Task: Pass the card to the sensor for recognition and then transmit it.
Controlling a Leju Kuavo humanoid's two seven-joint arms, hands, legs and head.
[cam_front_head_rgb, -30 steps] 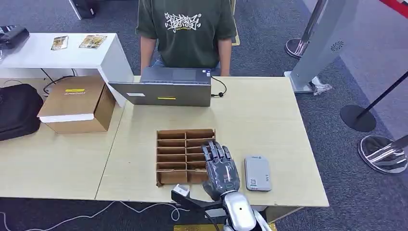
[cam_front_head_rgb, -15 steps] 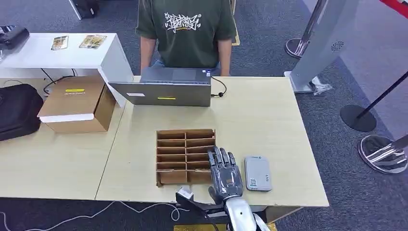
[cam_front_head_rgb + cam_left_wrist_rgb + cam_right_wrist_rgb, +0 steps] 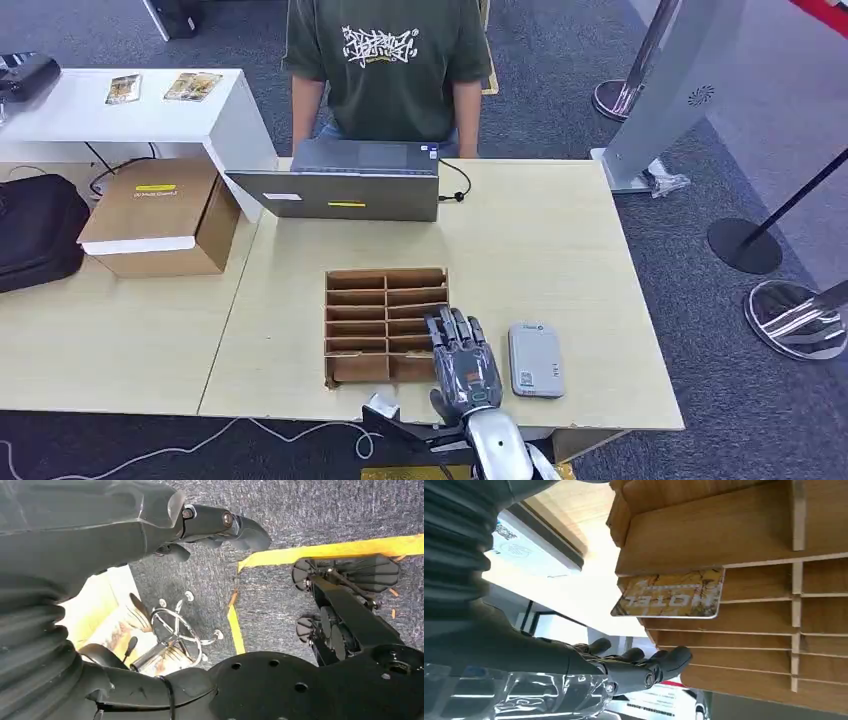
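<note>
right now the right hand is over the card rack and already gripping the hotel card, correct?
Not quite. The right hand is at the card rack, but the right wrist view shows the hotel card sitting in its slot, apart from the fingers, not gripped.

We see a hotel card lodged in a wooden slotted rack at frame centre, our right hand lower left, fingers apart, holding nothing.

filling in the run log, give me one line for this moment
phase: reaching for card | right hand: over slotted rack, holds nothing | card: in rack slot | sensor: on table beside hand
</note>
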